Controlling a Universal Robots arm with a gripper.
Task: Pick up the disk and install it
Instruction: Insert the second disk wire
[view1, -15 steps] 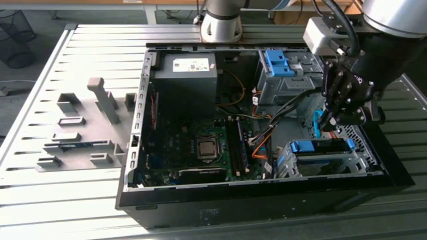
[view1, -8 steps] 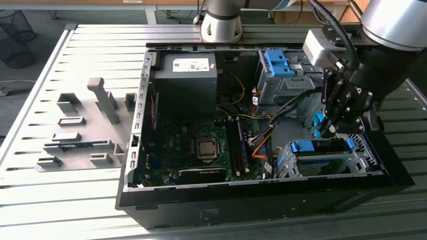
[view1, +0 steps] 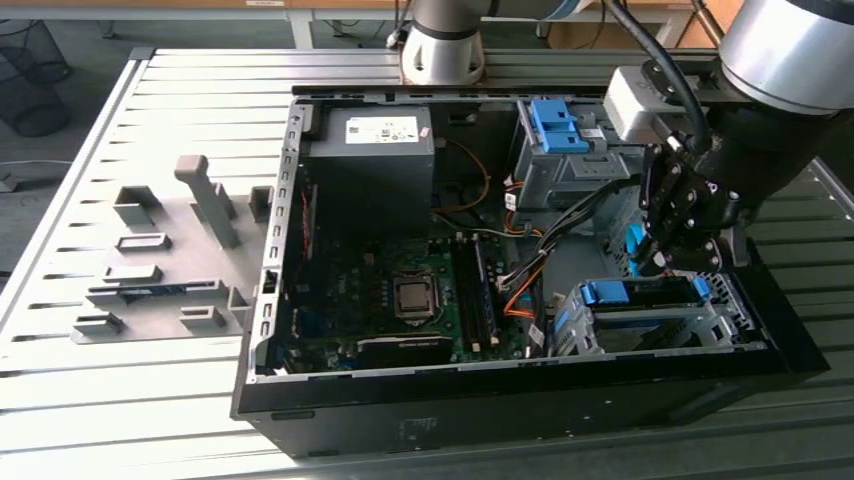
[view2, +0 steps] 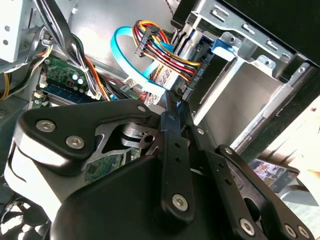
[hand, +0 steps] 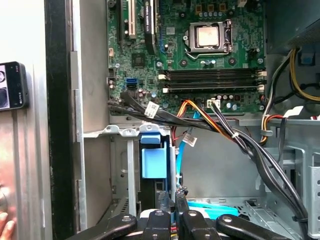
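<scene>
the table (view1: 160, 400) is a light grey metal bench with long ribbed slats. an open black computer case (view1: 534, 400) lies on its side on it, taking up the middle and the exterior view's right. toward the exterior view's left, just beside the case, sits a flat grey holder plate (view1: 167, 300) with several upright grey blocks (view1: 210, 200) on it.

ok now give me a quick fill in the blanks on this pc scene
1. The gripper hangs inside the open computer ___.
2. The sticker on the grey power supply is ___.
3. The grey fixtures stand on the table at the exterior view's ___.
4. The plastic tab on the drive cage under the gripper is ___.

Missing words: case; white; left; blue
</scene>
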